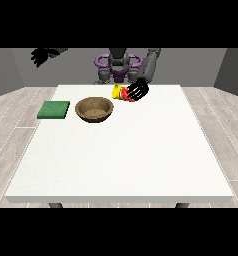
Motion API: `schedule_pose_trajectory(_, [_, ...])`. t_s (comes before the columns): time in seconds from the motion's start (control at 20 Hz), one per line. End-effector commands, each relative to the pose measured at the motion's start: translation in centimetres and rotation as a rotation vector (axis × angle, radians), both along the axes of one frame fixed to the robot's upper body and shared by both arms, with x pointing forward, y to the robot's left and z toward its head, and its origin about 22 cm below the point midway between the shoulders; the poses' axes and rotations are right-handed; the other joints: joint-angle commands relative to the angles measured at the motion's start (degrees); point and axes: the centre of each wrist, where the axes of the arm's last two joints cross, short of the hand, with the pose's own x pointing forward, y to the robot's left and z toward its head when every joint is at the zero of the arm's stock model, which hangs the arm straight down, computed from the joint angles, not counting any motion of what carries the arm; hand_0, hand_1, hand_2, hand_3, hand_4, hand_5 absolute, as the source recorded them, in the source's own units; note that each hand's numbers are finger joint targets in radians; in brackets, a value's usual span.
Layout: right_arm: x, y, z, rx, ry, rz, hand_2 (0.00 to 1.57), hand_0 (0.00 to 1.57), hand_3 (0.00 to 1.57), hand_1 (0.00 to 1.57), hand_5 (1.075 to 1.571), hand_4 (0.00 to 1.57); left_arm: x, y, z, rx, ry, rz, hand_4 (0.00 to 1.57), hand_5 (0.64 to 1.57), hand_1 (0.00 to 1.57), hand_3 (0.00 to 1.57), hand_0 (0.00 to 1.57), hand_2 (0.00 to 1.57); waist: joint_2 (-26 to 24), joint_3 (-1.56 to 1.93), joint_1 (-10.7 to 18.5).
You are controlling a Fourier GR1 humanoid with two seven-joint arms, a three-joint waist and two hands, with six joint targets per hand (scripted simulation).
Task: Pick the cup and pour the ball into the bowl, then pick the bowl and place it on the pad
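A yellow cup [118,91] with red inside is tipped on its side above the table, its mouth towards the view's left. The hand at the view's right [138,90] has its fingers curled round the cup. A brown wooden bowl [94,109] stands on the white table [121,150], down and to the left of the cup. The ball is not visible as a separate thing. A green pad [54,109] lies flat at the table's left side. The hand at the view's left [42,54] is raised high beyond the table's far left corner, fingers spread.
The robot's torso [118,67] stands behind the table's far edge. Wood-pattern floor surrounds the table on both sides.
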Motion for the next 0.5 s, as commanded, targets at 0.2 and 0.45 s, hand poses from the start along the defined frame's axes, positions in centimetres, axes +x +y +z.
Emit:
schedule_pose_trajectory(0.2, [2.7, 0.5, 1.6, -0.029, 0.067, -0.023, 0.00, 0.00, 0.00, 0.00, 1.566, 0.61, 3.8, 2.0, 2.6, 0.600, -0.008, 0.049, 1.14, 1.568, 1.22, 1.46, 1.22, 1.57, -4.4, 0.37, 1.5])
schedule_pose_trajectory(0.45, [0.3, -2.1, -1.8, -0.039, 0.205, -0.116, 0.00, 0.00, 0.00, 0.00, 1.566, 0.64, 4.3, -5.0, 3.0, 0.751, 0.152, 0.006, 1.06, 1.569, 1.17, 1.35, 1.17, 1.57, -11.2, 0.11, 6.0])
